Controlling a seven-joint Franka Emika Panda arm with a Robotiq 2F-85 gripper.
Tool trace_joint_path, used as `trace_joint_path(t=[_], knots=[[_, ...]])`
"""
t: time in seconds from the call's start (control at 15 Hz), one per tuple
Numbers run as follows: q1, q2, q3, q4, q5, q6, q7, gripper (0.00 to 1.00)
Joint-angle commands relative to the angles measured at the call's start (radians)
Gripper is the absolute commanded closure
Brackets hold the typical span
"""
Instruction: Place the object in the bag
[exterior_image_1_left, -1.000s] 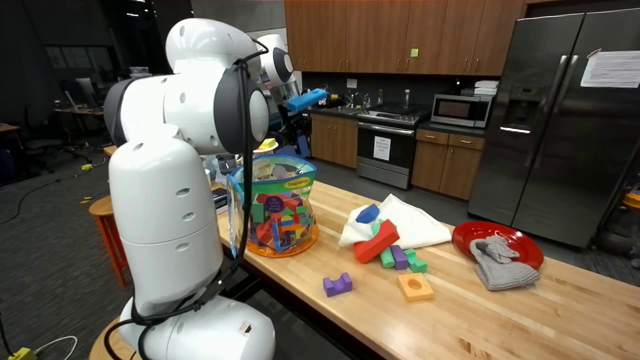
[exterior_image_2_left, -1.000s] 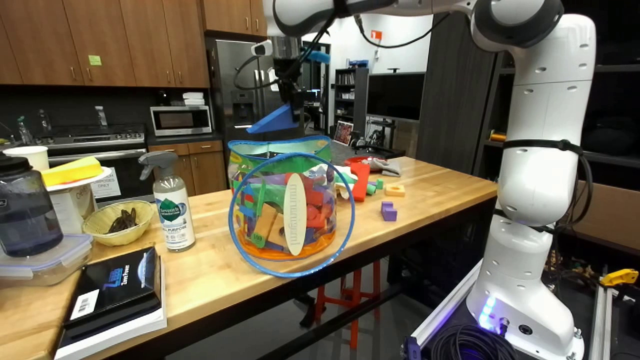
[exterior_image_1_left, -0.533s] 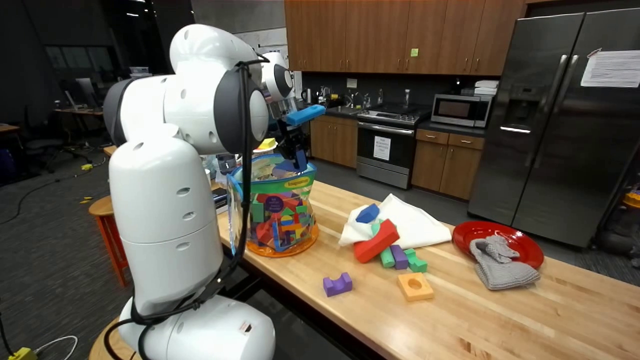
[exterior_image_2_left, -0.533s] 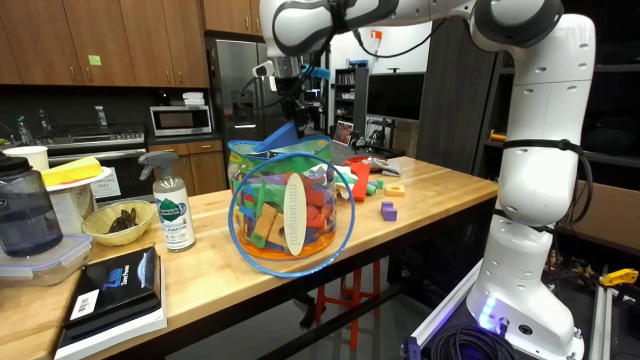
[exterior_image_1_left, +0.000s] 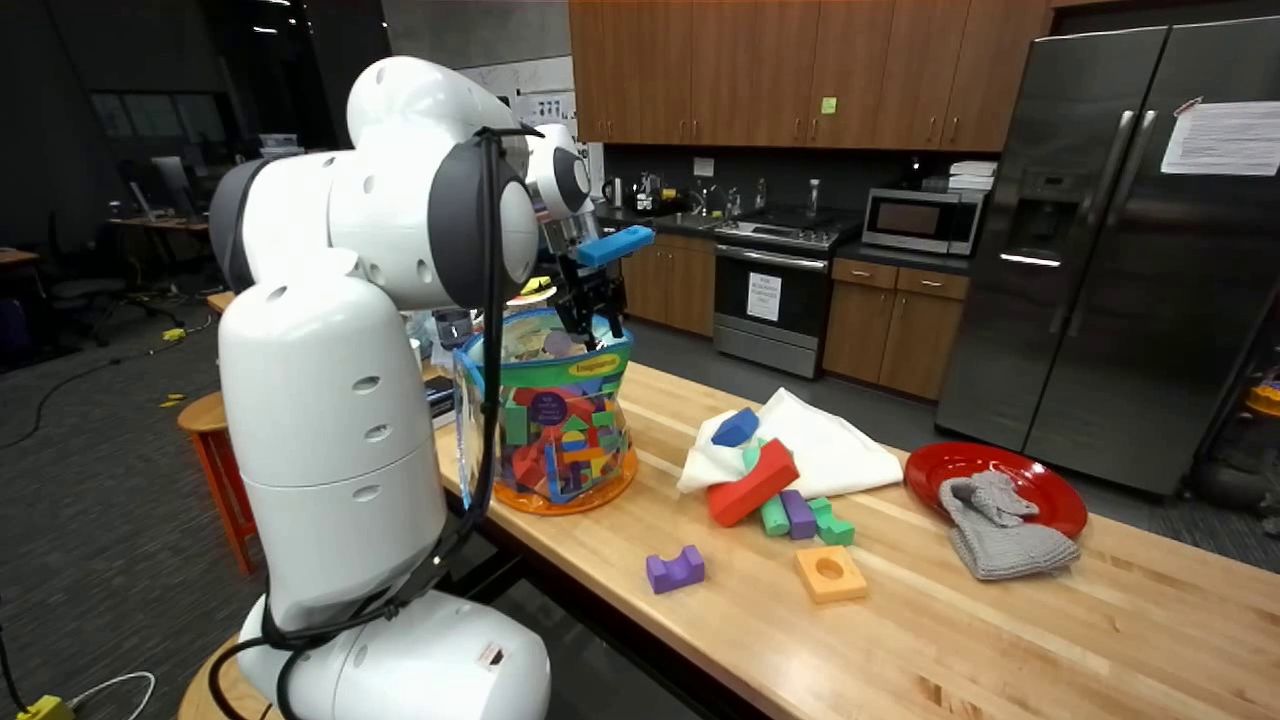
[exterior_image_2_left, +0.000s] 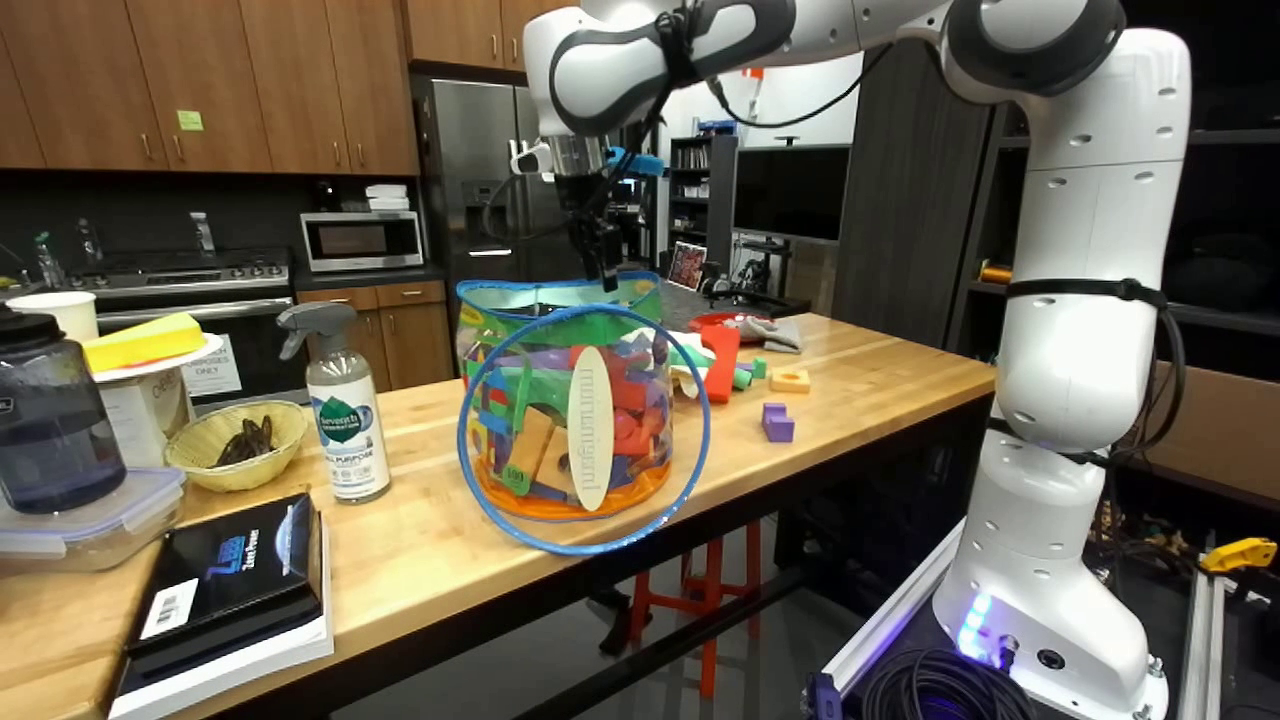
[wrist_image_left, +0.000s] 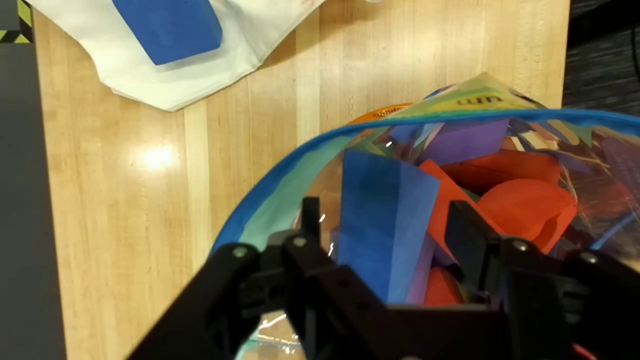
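The blue wedge block lies inside the see-through bag, on top of red and purple toys, in the wrist view. I cannot make it out in the exterior views. The bag stands upright on the table with its top open; its green band and blue rim show in the exterior views, and its teal edge in the wrist view. My gripper is open and holds nothing, its fingers apart on either side of the block as seen from above. In both exterior views the gripper points down at the bag's mouth.
Another blue block lies on a white cloth beside a red block. A purple block and orange square piece lie nearer. A spray bottle and book stand across the bag.
My gripper has moved down to the bag's mouth with the blue wedge. It has opened, and the wedge has left the fingers and is in the bag.
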Motion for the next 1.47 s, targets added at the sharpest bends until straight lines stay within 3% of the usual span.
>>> trace_joint_path(t=[0.0,0.33,0.4,0.67,1.4], knots=[[0.005,0.001,-0.004,0.004,0.0,-0.003,0.0,0.33],[0.005,0.001,-0.004,0.003,0.0,-0.002,0.0,0.33],[0.0,-0.002,-0.009,-0.004,0.005,0.0,-0.002,0.08],[-0.011,-0.006,-0.023,0.015,0.015,-0.013,0.008,0.0],[-0.086,-0.042,-0.101,-0.008,0.072,-0.005,0.069,0.0]])
